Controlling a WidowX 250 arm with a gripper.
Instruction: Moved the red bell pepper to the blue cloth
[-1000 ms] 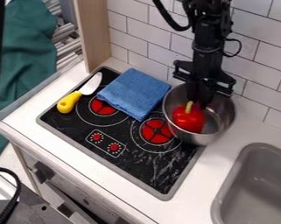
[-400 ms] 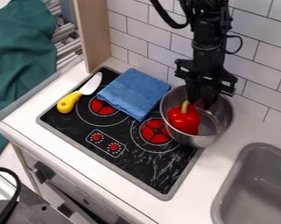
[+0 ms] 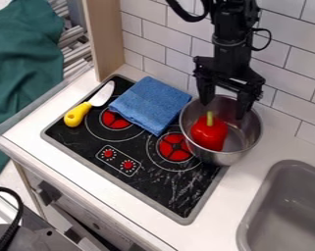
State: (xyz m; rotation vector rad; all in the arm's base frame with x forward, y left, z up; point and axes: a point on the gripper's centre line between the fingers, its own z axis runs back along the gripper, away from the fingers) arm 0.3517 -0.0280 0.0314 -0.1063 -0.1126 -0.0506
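One red bell pepper (image 3: 209,134) in the metal pot (image 3: 228,157), camera view: stem (image 3: 210,118) up, body close to the pot's side nearer the blue cloth (image 3: 150,104). Pincer (image 3: 224,104) released, tips spread, holding nothing, over the far part of the pot, behind the pepper.

Handling, by judgement: light if a toy or hollow; skin glossy, likely slick; walls probably firm with slight give. Material uncertain. Best hold: across the broad shoulders below the stem, both sides evenly. Stem thin, poor grip; may twist or slip. A squeeze too high could pop it out sideways; pot wall may crowd one tip.

Writing: none readable on pepper, pot or cloth. Stove (image 3: 164,189) has dial markings, no legible words.
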